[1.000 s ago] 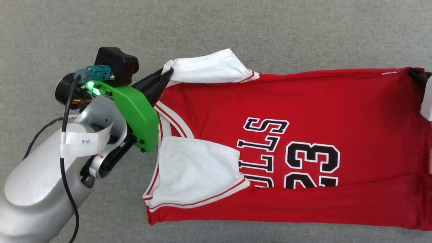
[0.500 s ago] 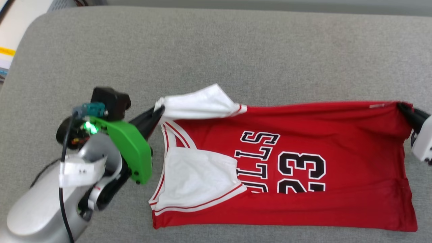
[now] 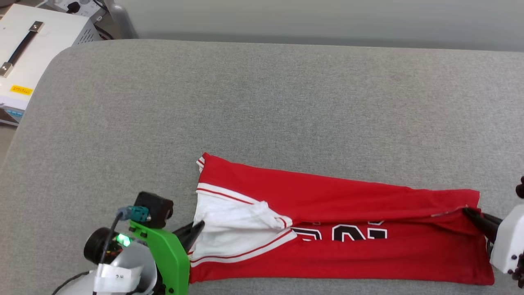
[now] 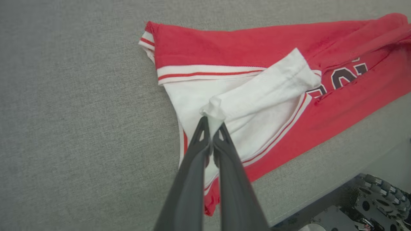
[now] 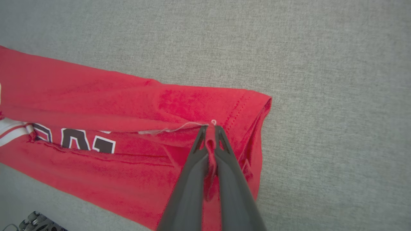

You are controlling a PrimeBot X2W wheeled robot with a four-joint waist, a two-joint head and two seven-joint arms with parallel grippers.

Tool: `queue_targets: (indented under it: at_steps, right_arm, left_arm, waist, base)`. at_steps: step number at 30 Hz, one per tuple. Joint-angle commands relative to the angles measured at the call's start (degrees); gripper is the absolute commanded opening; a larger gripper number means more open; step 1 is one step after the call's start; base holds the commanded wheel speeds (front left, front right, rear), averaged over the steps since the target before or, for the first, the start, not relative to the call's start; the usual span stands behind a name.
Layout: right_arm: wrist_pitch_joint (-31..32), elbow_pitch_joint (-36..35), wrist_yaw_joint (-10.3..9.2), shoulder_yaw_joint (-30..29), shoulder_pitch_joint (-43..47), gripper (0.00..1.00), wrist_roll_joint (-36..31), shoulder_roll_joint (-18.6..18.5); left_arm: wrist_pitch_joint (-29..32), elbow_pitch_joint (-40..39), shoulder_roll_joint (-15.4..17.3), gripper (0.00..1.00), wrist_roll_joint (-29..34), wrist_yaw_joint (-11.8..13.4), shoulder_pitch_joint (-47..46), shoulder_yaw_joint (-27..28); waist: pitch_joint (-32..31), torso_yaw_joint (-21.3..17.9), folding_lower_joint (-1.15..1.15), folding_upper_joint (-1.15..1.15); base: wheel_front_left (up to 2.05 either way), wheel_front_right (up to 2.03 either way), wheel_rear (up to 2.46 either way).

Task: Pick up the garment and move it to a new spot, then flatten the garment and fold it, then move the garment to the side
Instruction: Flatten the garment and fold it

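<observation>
Grey cushion (image 3: 262, 102), left gripper (image 4: 210, 123) pinching garment (image 3: 348, 254) sleeve (image 4: 257, 93), right gripper (image 5: 210, 129) pinching hem (image 5: 253, 128)

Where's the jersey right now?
In the head view the jersey lies at the near edge of the cushion, held between the left claw and right claw.

Reaching in from lower left with the left arm (image 3: 163, 256), jaws pinched tight on a white sleeve fold of the garment (image 3: 348, 192), and from the right edge with the right arm (image 3: 507, 241), jaws likewise clamped on its red hem.
</observation>
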Motion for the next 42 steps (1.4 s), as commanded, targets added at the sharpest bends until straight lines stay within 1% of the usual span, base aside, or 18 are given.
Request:
queue_targets:
  at_steps: [1, 7, 10, 11, 12, 13, 16, 20, 21, 24, 27, 30, 32, 33, 37, 38, 42]
  right_arm:
    - [0.18, -0.35, -0.04, 0.43, 1.16, 0.0, 0.44, -0.77]
    - [-0.63, -0.71, -0.04, 3.93, 2.48, 0.0, -1.93, -4.04]
    - [-1.65, -0.66, -0.04, 5.77, 2.49, 0.0, -3.19, -5.07]
    - [-1.97, -0.44, -0.04, 6.18, 2.48, 0.02, -3.28, -5.17]
    - [-2.37, -0.36, -0.04, 6.47, 2.41, 0.43, -3.55, -5.29]
    - [-2.68, -0.09, -0.04, 6.72, 2.41, 1.0, -3.62, -5.27]
    - [-2.48, 0.17, -0.04, 7.43, 2.83, 1.0, -3.37, -5.26]
    - [-1.99, -1.14, -0.04, 6.93, 3.81, 1.0, -1.69, -4.94]
    - [-0.32, -2.49, -0.04, 5.91, 5.05, 1.0, -1.09, -5.05]
    - [1.37, -3.81, -0.04, 3.48, 6.05, 1.0, -0.75, -4.5]
    - [3.22, -5.59, -0.04, -0.05, 6.74, 1.0, -0.92, -2.95]
    - [5.89, -7.6, -0.04, -3.71, 6.98, 1.0, -1.4, -0.47]
    - [7.5, -9.06, -0.04, -6.12, 6.78, 1.0, -2.37, 1.35]
    - [9.9, -10.42, -0.04, -9.35, 6.24, 1.0, -4.13, 4.69]
    - [12.69, -10.02, -0.04, -14.28, 5.2, 1.0, -7.42, 10.37]
    - [13.36, -9.36, -0.04, -15.87, 4.74, 1.0, -7.91, 12.36]
    - [14.67, -6.51, -0.04, -20.36, 3.27, 1.0, -12.18, 16.47]
  left_arm:
    - [0.05, 0.77, -0.17, 0.0, 0.48, -0.19, 1.0, -0.47]
    - [-0.45, 4.16, -2.13, 0.0, 1.63, -1.07, 1.17, -2.48]
    - [-0.8, 5.66, -3.01, 0.0, 2.08, -1.53, 1.14, -3.23]
    - [-0.82, 6.21, -3.28, 0.27, 2.18, -1.66, 1.16, -3.5]
    - [-0.88, 6.66, -3.43, 0.76, 2.38, -1.7, 1.15, -3.71]
    - [-0.71, 7.29, -3.62, 1.0, 2.44, -1.65, 1.21, -3.96]
    - [-0.54, 8.36, -4.0, 1.0, 2.57, -1.68, 1.33, -4.47]
    - [-2.17, 8.31, -4.26, 1.0, 1.98, -1.19, 1.91, -3.54]
    - [-4.12, 7.27, -3.87, 1.0, 1.34, -0.19, 2.48, -1.86]
    - [-7.49, 5.74, -3.66, 1.0, 0.86, 1.57, 2.73, 1.02]
    - [-12.09, 4.27, -3.82, 1.0, 0.8, 3.41, 2.88, 4.31]
    - [-16.31, 3.79, -4.18, 1.0, 1.38, 4.71, 2.98, 6.68]
    - [-18.36, 3.9, -4.03, 1.0, 2.74, 5.3, 2.8, 7.22]
    - [-21.78, 4.67, -3.84, 1.0, 5.98, 6.06, 2.09, 7.38]
    - [-26.95, 6.26, -4.78, 1.0, 9.47, 5.44, 1.02, 7.77]
    - [-28.05, 6.58, -5.31, 1.0, 10.36, 4.71, 0.72, 8.2]
    - [-29.37, 8.63, -7.08, 1.0, 15.53, 4.02, 0.91, 11.55]
  waist:
    - [-0.13, -0.05, 0.0, 0.0]
    - [-0.24, -0.25, 0.0, 0.0]
    - [-0.34, -0.33, 0.0, 0.0]
    - [-0.39, -0.37, 0.0, 0.0]
    - [-0.45, -0.39, 0.0, 0.0]
    - [-0.55, -0.41, 0.0, 0.0]
    - [-1.02, -0.45, 0.0, 0.0]
    - [-2.09, -0.61, 0.0, 0.0]
    - [-3.13, -0.88, 0.0, 0.0]
    - [-3.97, -1.0, 0.0, 0.0]
    - [-4.44, -1.05, 0.0, 0.0]
    - [-4.44, -1.03, 0.0, 0.0]
    - [-4.22, -0.99, 0.0, 0.0]
    - [-3.62, -0.85, 0.0, 0.0]
    - [-2.59, -0.4, 0.0, 0.0]
    - [-2.31, -0.26, 0.0, 0.0]
    - [-1.14, 0.28, 0.0, 0.0]
  base:
    - [0.0, 0.0, 0.0]
    - [0.0, 0.0, 0.0]
    - [0.0, 0.0, 0.0]
    - [0.0, 0.0, 0.0]
    - [0.0, 0.0, 0.0]
    - [0.0, 0.0, 0.0]
    - [0.0, 0.0, 0.0]
    - [0.0, 0.0, 0.0]
    - [0.0, 0.0, 0.0]
    - [0.0, 0.0, 0.0]
    - [0.0, 0.0, 0.0]
    - [0.0, 0.0, 0.0]
    - [0.0, 0.0, 0.0]
    - [0.0, 0.0, 0.0]
    - [0.0, 0.0, 0.0]
    - [0.0, 0.0, 0.0]
    - [0.0, 0.0, 0.0]
